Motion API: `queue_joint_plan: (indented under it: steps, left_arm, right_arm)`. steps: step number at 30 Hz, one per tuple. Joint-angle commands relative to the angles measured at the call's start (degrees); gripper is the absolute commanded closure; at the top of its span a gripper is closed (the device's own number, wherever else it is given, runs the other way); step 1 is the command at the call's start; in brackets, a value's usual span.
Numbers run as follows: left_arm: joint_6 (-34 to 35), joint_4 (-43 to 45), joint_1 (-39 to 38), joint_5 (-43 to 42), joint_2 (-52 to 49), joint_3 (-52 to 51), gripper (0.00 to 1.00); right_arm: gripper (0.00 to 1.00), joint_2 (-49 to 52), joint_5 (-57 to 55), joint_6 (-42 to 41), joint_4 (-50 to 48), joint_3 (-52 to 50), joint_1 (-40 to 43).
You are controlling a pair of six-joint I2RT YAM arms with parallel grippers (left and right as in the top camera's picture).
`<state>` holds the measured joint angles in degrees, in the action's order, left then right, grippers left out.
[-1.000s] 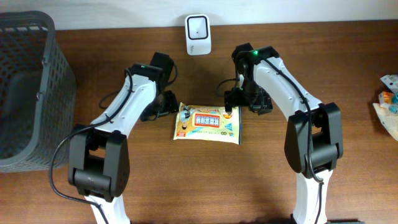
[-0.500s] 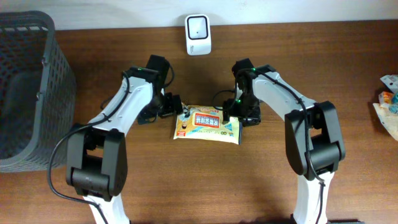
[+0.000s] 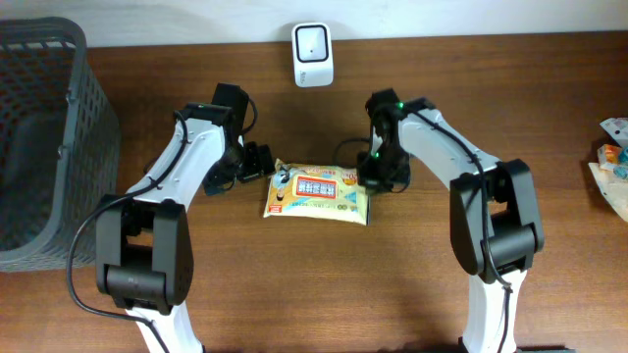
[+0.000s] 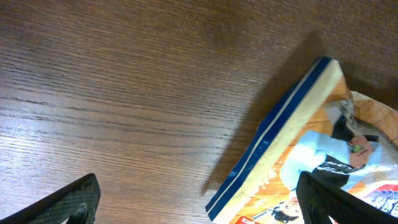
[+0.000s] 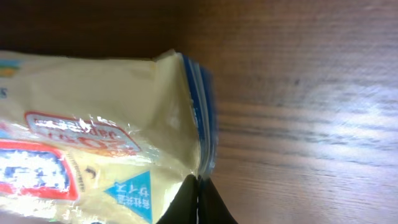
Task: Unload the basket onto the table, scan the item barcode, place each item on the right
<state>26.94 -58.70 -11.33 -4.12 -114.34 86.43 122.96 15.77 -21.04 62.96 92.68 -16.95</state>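
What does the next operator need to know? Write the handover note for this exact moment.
Left hand: open, at the left end of the snack packet, gripping nothing.
Right hand: shut on the packet's blue sealed right edge.
Packet: lying on the table, printed face up, in front of the white scanner at the back edge.
Done: the right-hand grasp is made.
Left: lift the packet and show its barcode to the scanner. No barcode is readable in these views, so the packet probably needs turning over.
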Motion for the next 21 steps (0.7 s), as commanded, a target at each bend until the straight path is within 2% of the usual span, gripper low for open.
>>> queue_joint_plan:
  steps: [1, 7, 12, 13, 14, 16, 17, 21]
  left_arm:
    - [-0.9, -0.1, 0.0, 0.0, -0.1, -0.4, 0.01]
    - [-3.5, 2.5, -0.2, -2.4, -0.1, -2.6, 0.01]
    - [-3.7, 4.2, -0.2, -2.8, -0.1, -3.9, 0.01]
    - [-3.7, 4.2, -0.2, -2.8, -0.1, -3.9, 0.01]
    - [-4.4, 4.3, -0.2, -3.8, -0.1, -3.9, 0.01]
    - [-7.5, 5.0, -0.2, -7.5, -0.1, -3.9, 0.01]
    - [-8.8, 5.5, -0.2, -9.5, -0.1, -3.9, 0.01]
    - [-9.1, 7.2, -0.2, -14.4, -0.2, -3.9, 0.01]
  right_arm:
    - [0.96, -2.2, -3.0, -0.4, 4.5, 9.4, -0.3]
    - [0.96, -5.3, -4.9, 1.0, 12.5, 19.7, -0.3]
    - [0.96, -6.4, -5.0, 1.3, 14.5, 20.7, -0.3]
    - [0.91, -6.2, -5.0, 1.3, 14.5, 20.6, -0.3]
    - [0.73, -6.2, -5.0, 1.3, 14.4, 20.4, -0.3]
    - [0.31, -5.8, -5.1, 1.3, 14.3, 20.1, -0.3]
    - [0.01, -5.5, -5.1, 1.3, 14.3, 20.1, -0.3]
    - [0.01, -4.9, -6.4, 1.3, 14.2, 19.9, -0.3]
